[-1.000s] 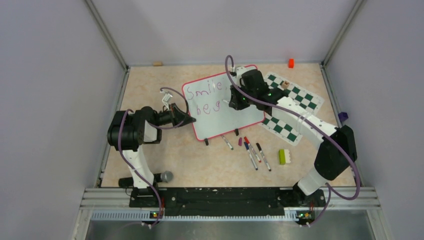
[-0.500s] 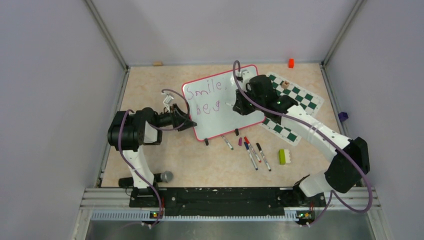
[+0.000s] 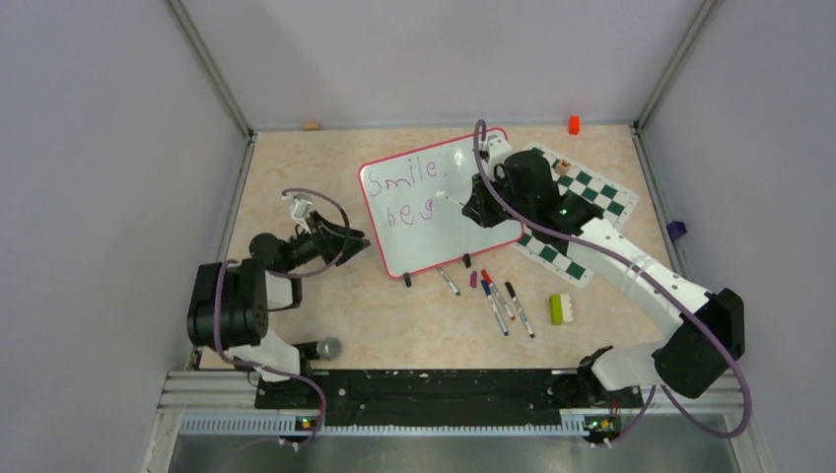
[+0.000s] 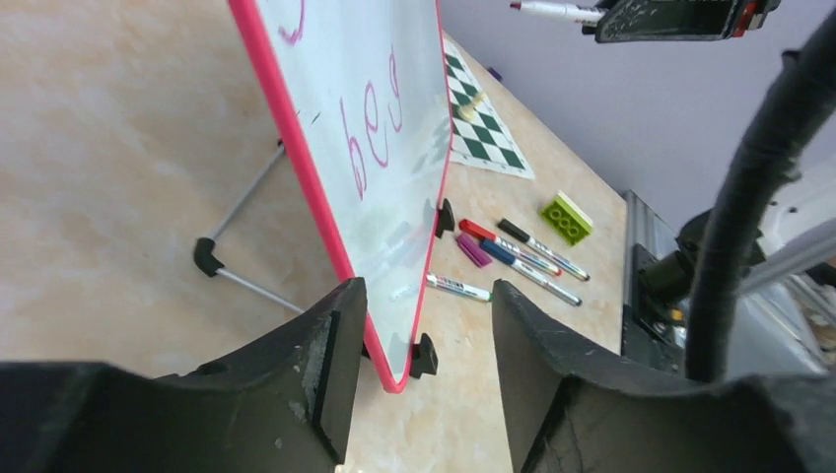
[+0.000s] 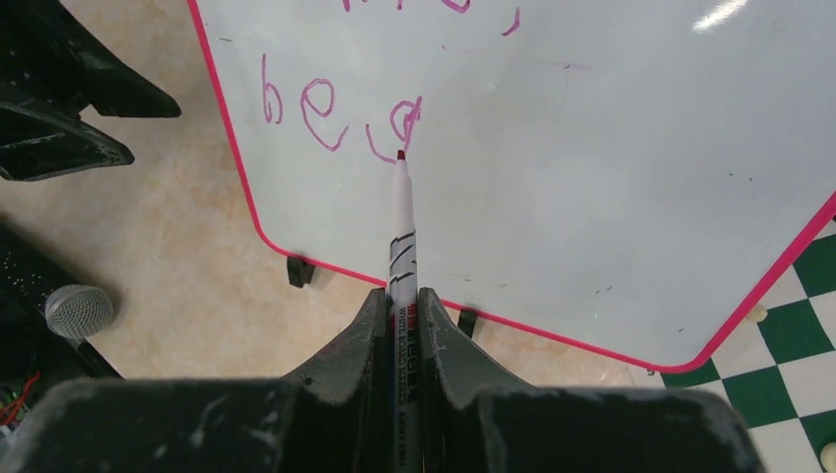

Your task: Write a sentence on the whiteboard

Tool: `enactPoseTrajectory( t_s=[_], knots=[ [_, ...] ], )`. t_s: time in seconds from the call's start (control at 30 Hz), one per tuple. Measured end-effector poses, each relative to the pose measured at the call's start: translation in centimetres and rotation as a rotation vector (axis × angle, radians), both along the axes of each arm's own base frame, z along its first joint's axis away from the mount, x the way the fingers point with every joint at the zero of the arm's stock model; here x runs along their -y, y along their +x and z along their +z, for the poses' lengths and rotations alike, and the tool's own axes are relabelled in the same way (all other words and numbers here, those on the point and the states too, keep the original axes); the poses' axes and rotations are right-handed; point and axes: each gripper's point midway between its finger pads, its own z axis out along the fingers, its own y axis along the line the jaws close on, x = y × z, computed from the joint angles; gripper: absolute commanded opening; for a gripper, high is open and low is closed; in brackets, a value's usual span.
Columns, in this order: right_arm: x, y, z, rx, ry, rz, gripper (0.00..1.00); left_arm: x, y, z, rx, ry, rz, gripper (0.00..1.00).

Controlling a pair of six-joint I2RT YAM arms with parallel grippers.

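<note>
Whiteboard (image 3: pixel 455 233) stood propped on its feet mid-desk, face tilted up, long axis running left-near to right-far. Desk (image 3: pixel 296 177) bare to its left; chess mat (image 3: pixel 592 197) just beside its right-far edge.

Sentence (image 3: pixel 399 179) in two lines at the board's left end: "Smile," above, then "be" and one more letter, likely a "g".

Right jaws closed on the marker (image 5: pixel 402 227), barrel clamped between them and pointing from the right toward the lettering. In the right wrist view the tip sat at the lower left of that last letter. Contact with the board: could not tell.

Blank board for further words lay right of the tip, toward the right arm. By my reading, that arm was the nearer one for the writing.

Left jaws open. The board's left-near edge lay beyond their tips, seemingly touching neither.

Hidden: the right arm covered the board's right-far part from above. The right wrist view cut off most of the top line. Spare markers (image 3: pixel 503 301) lay on the desk near the board's feet.
</note>
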Motion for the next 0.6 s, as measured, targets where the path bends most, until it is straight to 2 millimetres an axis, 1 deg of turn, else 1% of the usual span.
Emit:
enactPoseTrajectory(
  t_s=[0.03,0.07,0.1,0.17,0.2,0.27,0.33,0.4,0.43,0.47,0.5,0.53,0.57,0.6],
  knots=[
    [0.1,-0.1,0.3,0.008,0.006,0.000,0.00,-0.2,-0.1,0.6,0.024,0.006,0.023,0.38],
    [0.1,-0.2,0.5,0.012,0.010,0.000,0.00,-0.4,-0.3,1.2,0.048,0.014,0.054,0.33],
    [0.1,-0.2,0.7,0.018,0.015,0.001,0.00,-0.7,-0.4,1.7,0.068,0.025,0.096,0.32],
    [0.1,-0.3,1.0,0.024,0.024,0.003,0.00,-1.3,-0.6,2.9,0.110,0.051,0.198,0.39],
    [0.1,-0.4,1.1,0.028,0.030,0.003,0.00,-1.8,-0.7,3.7,0.132,0.067,0.273,0.37],
    [0.1,-0.5,1.2,0.030,0.039,0.005,0.00,-3.0,-0.7,5.4,0.176,0.119,0.439,0.28],
    [0.0,-0.5,1.2,0.031,0.046,0.008,0.00,-3.9,-1.1,6.9,0.233,0.148,0.558,0.20],
    [-0.2,-0.6,1.3,0.030,0.057,0.014,0.00,-5.0,-1.9,7.6,0.288,0.165,0.666,0.19],
    [-0.3,-0.7,1.4,0.030,0.062,0.019,0.00,-5.7,-2.1,7.4,0.294,0.173,0.712,0.18],
    [-0.4,-0.7,1.4,0.029,0.066,0.024,0.00,-6.5,-2.2,6.6,0.280,0.188,0.759,0.16],
    [-0.5,-0.8,1.5,0.029,0.072,0.028,0.00,-7.0,-2.3,5.7,0.255,0.203,0.789,0.13],
    [-0.5,-0.9,1.5,0.025,0.076,0.030,0.00,-7.5,-2.4,4.5,0.223,0.223,0.817,0.12],
    [-0.6,-1.0,1.5,0.025,0.078,0.033,0.00,-7.9,-2.5,3.6,0.197,0.240,0.832,0.08],
    [-0.6,-1.1,1.7,0.026,0.083,0.035,0.00,-8.2,-2.5,2.9,0.176,0.254,0.846,0.07]
  ],
)
